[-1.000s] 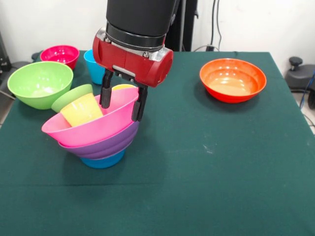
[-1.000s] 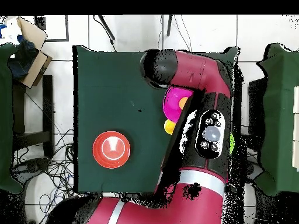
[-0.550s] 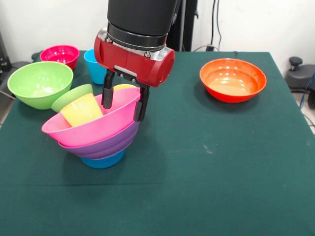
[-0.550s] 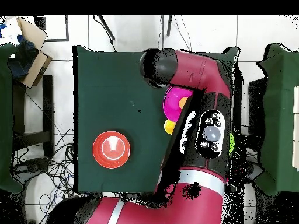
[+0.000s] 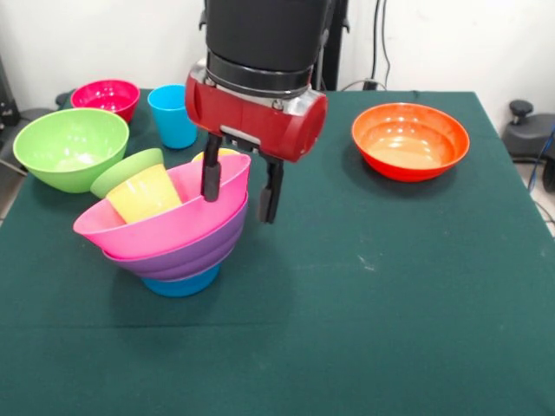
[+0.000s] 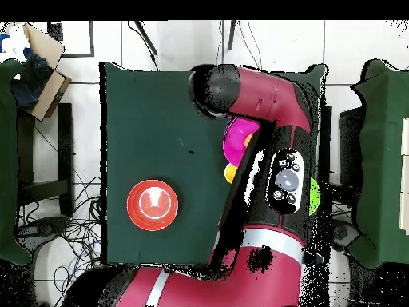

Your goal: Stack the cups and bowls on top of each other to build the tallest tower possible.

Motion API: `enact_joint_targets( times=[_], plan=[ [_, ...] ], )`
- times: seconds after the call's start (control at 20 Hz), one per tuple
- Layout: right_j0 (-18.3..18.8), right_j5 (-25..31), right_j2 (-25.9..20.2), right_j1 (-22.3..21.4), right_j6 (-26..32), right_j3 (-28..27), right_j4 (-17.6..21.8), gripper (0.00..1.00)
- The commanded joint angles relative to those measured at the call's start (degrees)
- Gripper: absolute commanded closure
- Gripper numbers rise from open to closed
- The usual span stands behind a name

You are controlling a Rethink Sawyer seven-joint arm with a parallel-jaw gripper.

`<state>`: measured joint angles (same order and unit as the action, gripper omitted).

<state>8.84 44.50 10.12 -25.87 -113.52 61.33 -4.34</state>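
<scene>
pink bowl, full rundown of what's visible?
The pink bowl is wide, glossy plastic, tilted with its right rim raised. It nests in the purple bowl, which sits on a blue bowl. Inside lie a yellow cup and a small green bowl. The tool is open, clear of the raised rim.

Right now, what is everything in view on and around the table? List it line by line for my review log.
pink bowl: one, tilted, top of the stacked pile at front-view left.
purple bowl: one, directly under the pink.
mid blue bowl: one, bottom of the pile.
yellow cup: one, lying inside the pink bowl.
small green bowl: one, on the yellow cup, tilted.
orange-yellow cup: one, only its rim shows behind the pink bowl.
lime green bowl: one, far left.
red bowl: one, back left.
sky blue cup: one, upright, beside the red bowl.
orange bowl: one, alone at right.
table: dark green cloth.
gripper: one, open, clear of the pink bowl's rim.
</scene>
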Motion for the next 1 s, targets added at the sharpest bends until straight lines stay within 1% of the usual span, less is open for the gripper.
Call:
enact_joint_targets(
  times=[0.05,0.65,0.85,1.0],
  plan=[
    [-3.0,-1.7,-4.9,5.5,-8.8,-0.2,-0.8,0.00],
    [-4.4,-4.9,-0.6,7.3,-10.7,-1.1,0.2,0.00],
    [-4.9,-3.1,0.5,6.6,-10.5,-0.6,-0.1,0.00],
    [-5.5,-0.4,1.4,5.9,-10.4,-0.6,-0.4,0.00]
  ],
)
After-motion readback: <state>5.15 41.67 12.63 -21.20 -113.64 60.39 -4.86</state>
